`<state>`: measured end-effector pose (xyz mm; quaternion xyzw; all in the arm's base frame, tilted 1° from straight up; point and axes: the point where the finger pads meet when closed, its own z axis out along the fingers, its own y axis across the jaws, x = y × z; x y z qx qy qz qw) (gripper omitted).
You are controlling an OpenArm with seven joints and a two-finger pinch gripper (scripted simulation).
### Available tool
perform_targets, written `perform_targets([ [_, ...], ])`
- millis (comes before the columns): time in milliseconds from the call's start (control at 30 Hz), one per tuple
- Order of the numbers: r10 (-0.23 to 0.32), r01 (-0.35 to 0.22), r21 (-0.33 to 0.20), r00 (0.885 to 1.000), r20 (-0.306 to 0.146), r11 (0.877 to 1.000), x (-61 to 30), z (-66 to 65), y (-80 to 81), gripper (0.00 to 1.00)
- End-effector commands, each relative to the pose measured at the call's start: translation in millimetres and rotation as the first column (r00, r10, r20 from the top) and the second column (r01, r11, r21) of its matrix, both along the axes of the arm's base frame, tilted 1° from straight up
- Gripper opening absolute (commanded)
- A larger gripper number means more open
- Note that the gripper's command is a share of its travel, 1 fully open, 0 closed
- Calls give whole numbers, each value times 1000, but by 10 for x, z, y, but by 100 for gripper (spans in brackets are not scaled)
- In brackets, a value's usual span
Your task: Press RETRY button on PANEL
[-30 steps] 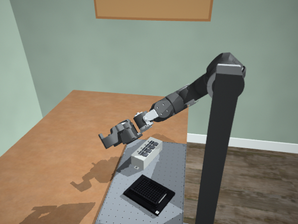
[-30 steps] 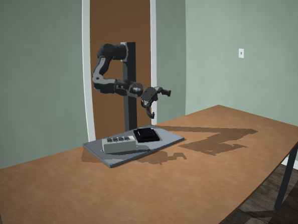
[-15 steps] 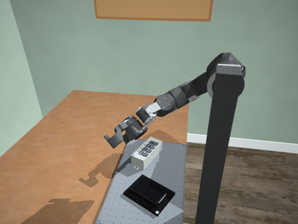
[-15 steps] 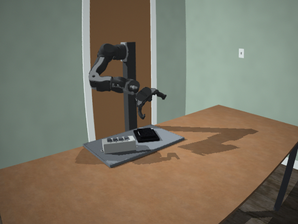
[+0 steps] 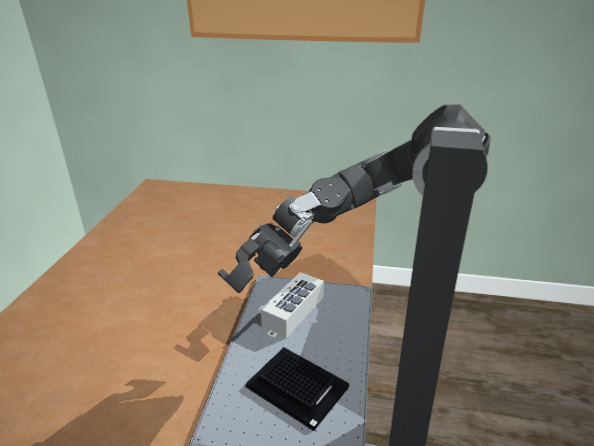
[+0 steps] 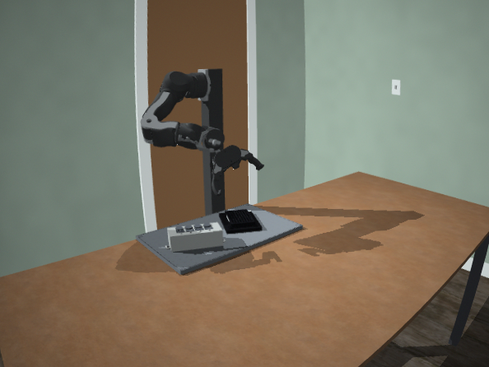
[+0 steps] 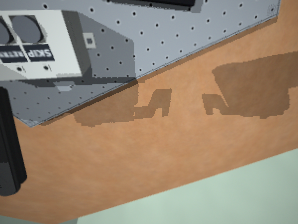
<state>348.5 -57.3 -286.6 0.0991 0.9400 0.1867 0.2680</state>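
The white PANEL box [image 5: 289, 301] stands on the grey perforated baseplate [image 5: 320, 350], with four dark buttons in a row on top. It also shows in the exterior view [image 6: 195, 236]. The wrist view shows only one end of PANEL [image 7: 35, 40]: a button [image 7: 27, 26] with the label SKIP [image 7: 39, 54], and a neighbouring button [image 7: 4, 30] whose label is cut off. The two lamps seen there look unlit. The black 96-well plate C15 [image 5: 297, 386] sits on its nest. My gripper [image 5: 250, 267] is open and empty, in the air to the left of PANEL, towards its near end; it also shows in the exterior view [image 6: 236, 174].
The arm's dark column [image 5: 435, 280] stands at the baseplate's right edge. One dark finger [image 7: 10, 150] shows at the left edge of the wrist view. The brown table [image 5: 125, 280] extends to the left of the baseplate.
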Motion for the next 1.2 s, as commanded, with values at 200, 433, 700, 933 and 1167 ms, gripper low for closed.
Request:
perform_targets([
  [200, 7, -7, 0, 1000, -24, 1000, -37, -18, 32, 100],
  [433, -30, 12, -91, 980, -196, 996, -200, -154, -233, 100],
  [700, -41, 14, -116, 970, -239, 993, -244, -192, -302, 100],
  [933, -67, 17, -159, 946, -317, 987, -316, -255, -427, 100],
  [1167, -111, 7, -233, 893, -436, 972, -450, -371, -631, 100],
])
